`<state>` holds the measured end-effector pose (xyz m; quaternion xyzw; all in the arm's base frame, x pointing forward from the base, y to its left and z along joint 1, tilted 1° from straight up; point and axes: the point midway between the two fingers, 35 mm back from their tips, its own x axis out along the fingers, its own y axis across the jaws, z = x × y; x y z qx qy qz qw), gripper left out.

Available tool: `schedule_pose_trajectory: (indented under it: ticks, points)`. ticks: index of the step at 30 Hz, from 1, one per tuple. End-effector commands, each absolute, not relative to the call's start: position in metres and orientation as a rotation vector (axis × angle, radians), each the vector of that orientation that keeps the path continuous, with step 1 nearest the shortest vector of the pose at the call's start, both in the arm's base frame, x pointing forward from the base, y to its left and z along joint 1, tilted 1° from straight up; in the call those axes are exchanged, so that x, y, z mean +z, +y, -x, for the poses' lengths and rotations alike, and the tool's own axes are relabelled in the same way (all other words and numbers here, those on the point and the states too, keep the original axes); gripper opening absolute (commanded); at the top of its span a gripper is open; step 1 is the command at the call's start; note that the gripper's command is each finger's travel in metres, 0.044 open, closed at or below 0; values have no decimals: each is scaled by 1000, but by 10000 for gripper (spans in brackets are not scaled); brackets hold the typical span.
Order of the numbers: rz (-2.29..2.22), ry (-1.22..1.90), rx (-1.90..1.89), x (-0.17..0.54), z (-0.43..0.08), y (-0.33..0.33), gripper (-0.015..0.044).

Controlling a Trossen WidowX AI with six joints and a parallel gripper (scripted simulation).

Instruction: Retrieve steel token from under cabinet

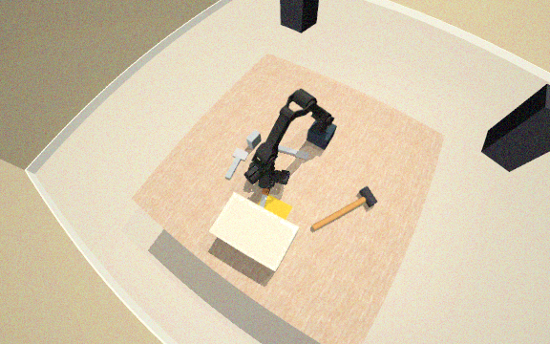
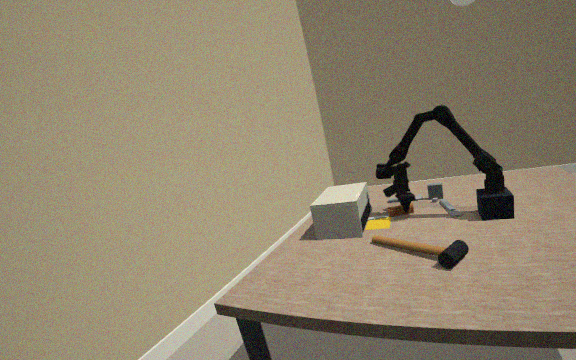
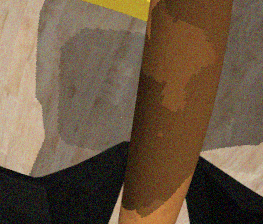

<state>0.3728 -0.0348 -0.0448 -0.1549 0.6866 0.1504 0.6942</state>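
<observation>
A black robot gripper (image 1: pixel 266 186) (image 2: pixel 407 207) (image 3: pixel 158 153) works at the front of a cream, box-shaped cabinet (image 1: pixel 254 231) (image 2: pixel 338 218), its jaws clenched on the rounded orange-brown handle (image 1: pixel 265 191) (image 2: pixel 395 211) (image 3: pixel 177 100) of a tool. A slim grey strip (image 1: pixel 264 201) (image 2: pixel 379 218), apparently the tool's working end, reaches from the handle toward the cabinet along one side of the flat yellow marked area (image 1: pixel 279 207) (image 2: pixel 378 224) (image 3: pixel 124 7). The flat steel token cannot be made out in any view; whether it lies under the cabinet or is masked by the tool cannot be told. The step in hand appears to be the raking-out, and the next move likely calls for a low, steady draw away from the cabinet, if the tip is behind the token, or a fresh reach through the opening if it is not. A pull off line could leave the token outside the yellow. The overhead view shows the strip running up to the cabinet's front edge, a meeting the wrist view leaves out; the wrist view shows the handle rising between the black fingers, a grip largely hidden from above. The exterior view alone catches the cabinet's dark front, too obliquely for its slots to be read.
</observation>
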Motion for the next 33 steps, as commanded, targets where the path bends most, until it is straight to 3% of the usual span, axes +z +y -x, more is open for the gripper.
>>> schedule_pose_trajectory:
  ticks: [1,33]
  points:
    - [347,1538,338,-46,-366,-38,0]
    - [347,1540,337,-47,-333,-55,0]
